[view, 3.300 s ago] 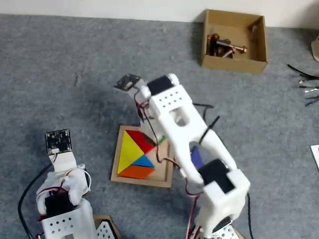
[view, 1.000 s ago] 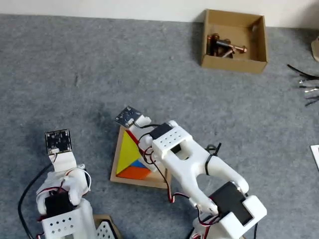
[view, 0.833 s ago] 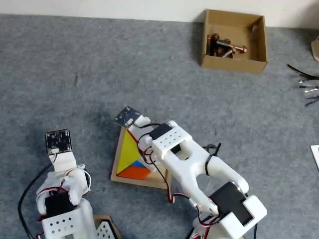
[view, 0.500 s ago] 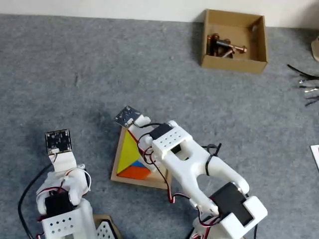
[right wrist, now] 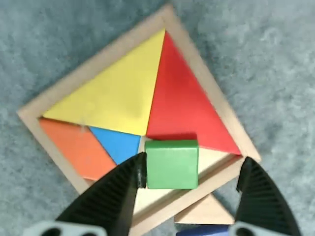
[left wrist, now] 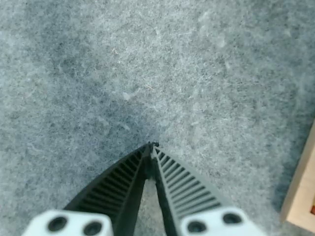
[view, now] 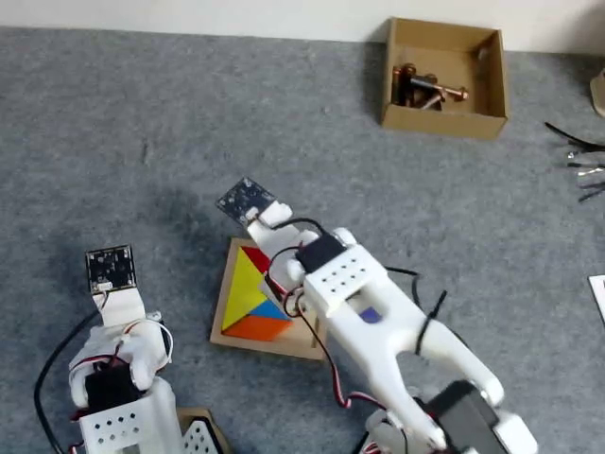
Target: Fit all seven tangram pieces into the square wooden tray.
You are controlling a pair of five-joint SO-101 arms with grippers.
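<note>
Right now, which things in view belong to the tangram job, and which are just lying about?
Job:
square wooden tray; large yellow triangle; large red triangle; orange piece; small blue triangle; green square; plain wooden triangle and dark blue piece, both outside the tray.

Lying about:
open cardboard box; copper-coloured metal parts in it; black cables.

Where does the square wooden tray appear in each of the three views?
High view: square wooden tray near the centre, partly under an arm.
Left wrist view: its pale wooden edge at the picture's border.
Right wrist view: the tray, central, seen from above.
Shared landmark: yellow triangular piece inside it (high, right wrist).
</note>
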